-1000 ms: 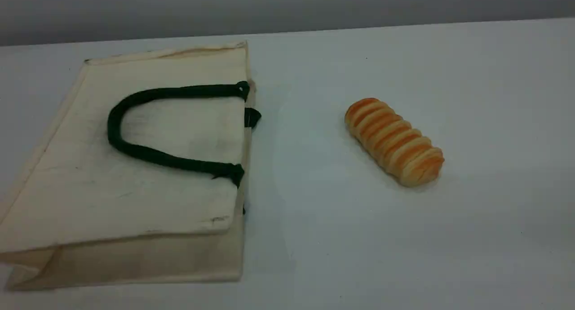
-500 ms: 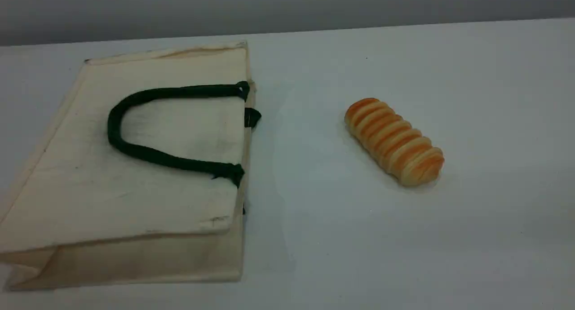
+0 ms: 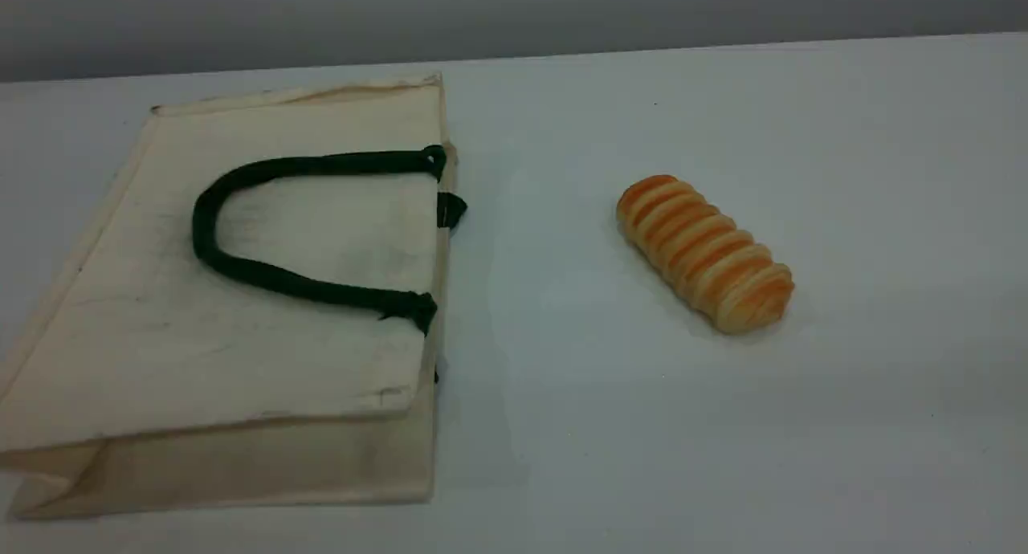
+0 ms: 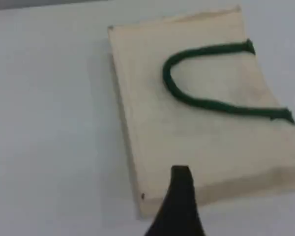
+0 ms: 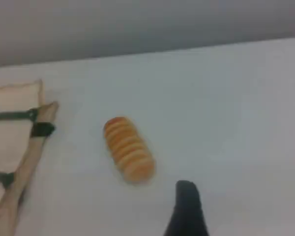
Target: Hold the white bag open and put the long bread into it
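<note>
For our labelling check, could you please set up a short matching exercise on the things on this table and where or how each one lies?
Things:
1. white bag
2. rope handle
3. long bread
4. left gripper

Descriptions:
A. dark green, lying in a loop on the cloth
B. on the bare table, right of the bag, apart from it
C. above the bag, holding nothing
D. lying flat, mouth towards the bread

Pairs: 1-D, 2-A, 3-B, 4-C

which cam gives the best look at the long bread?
Scene view: the long bread is sharp, whole and unobstructed on the table, its ridges countable. The right wrist view shows it whole too, but smaller and blurred. The left wrist view misses it, showing only the white bag.
</note>
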